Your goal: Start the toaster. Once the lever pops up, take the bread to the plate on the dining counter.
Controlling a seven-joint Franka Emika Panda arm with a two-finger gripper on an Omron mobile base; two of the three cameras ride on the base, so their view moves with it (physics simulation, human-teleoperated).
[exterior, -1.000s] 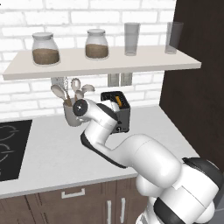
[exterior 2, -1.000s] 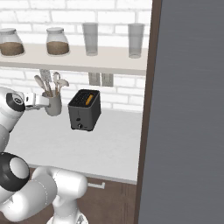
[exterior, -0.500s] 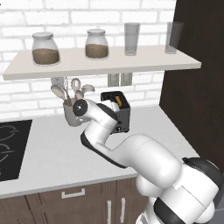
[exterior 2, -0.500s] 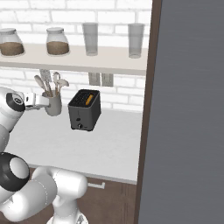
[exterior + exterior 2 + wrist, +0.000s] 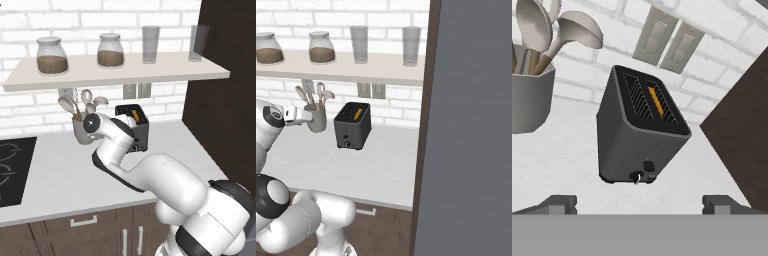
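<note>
Matte dark boxy toaster holds orange-crusted bread; tool spread wide.

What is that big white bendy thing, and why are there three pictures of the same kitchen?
The white bendy thing is a robot arm. It works a bit like your arm, with joints and a two-finger gripper at the end. Two pictures come from cameras riding behind the arm, one on its left and one on its right, so you see the same worktop from two sides. The third comes from a camera on the hand itself, looking where the gripper points.

On the worktop stands a dark toaster with an orange-brown slice of bread sitting in one slot. Beside it is a grey cup of spoons. Above, a shelf holds two jars and two glasses.

The gripper is open and holds nothing. It is pointed at the toaster's front, where the little knob is.
</note>
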